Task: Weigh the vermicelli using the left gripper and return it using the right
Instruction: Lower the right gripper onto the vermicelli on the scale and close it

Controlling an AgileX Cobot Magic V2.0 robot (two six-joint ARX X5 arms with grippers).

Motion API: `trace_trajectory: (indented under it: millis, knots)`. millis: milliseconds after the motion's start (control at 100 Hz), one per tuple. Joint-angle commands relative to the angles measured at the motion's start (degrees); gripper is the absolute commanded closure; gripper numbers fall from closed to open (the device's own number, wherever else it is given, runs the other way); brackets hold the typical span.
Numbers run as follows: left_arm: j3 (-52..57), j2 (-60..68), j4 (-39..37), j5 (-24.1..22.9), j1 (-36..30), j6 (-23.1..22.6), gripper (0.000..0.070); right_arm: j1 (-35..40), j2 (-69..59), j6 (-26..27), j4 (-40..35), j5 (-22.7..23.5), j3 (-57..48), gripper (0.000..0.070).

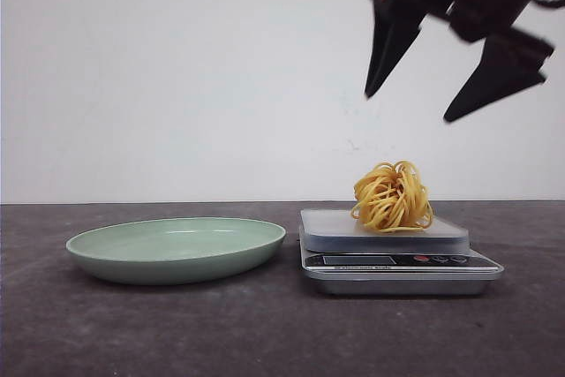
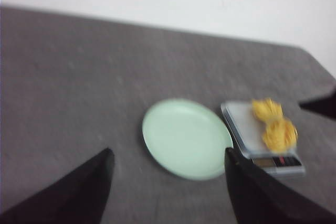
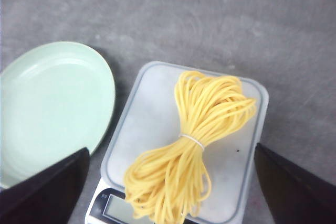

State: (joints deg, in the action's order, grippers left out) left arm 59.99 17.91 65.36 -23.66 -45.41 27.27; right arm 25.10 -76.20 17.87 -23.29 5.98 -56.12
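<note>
A yellow bundle of vermicelli, tied with a white band, lies on the grey platform of a digital scale. My right gripper hangs open and empty well above the scale, fingers pointing down. In the right wrist view the vermicelli lies on the scale between the spread fingers of the right gripper. My left gripper is open and empty, high above the table. It is out of the front view. Its view shows the vermicelli on the scale far below.
An empty pale green plate sits on the dark table just left of the scale. It also shows in the left wrist view and the right wrist view. A white wall stands behind the table.
</note>
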Motion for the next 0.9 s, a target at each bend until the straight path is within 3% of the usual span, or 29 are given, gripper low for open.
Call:
trace_trajectory:
  millis: [0,530,630,830,890]
  knots:
    - [-1.0,-0.7,-0.3,0.2,-0.5,1.8,0.0313,0.3,-3.0,2.0,0.0,0.0,-1.0,0.0085]
    - [-2.9,-1.5,-0.2,-0.3,-0.5,-1.3,0.0313,5.0,-15.2,5.7,1.2,-1.8,-1.0,0.0098]
    - [-2.9,-1.5,-0.2,-0.3,-0.5,-1.4,0.0313,6.0,-15.2,5.7,1.7,-3.0,-1.0,0.0253]
    - [-2.9,-1.5,-0.1,-0.3,-0.5,-2.3,0.0313,6.9,-15.2,5.7,2.2,-4.9,-1.0,0.0695]
    - [-2.9,-1.5,0.0,-0.3,-0.5,-2.4,0.0313,7.1,-15.1,5.8,2.5,-5.4,-1.0,0.0700]
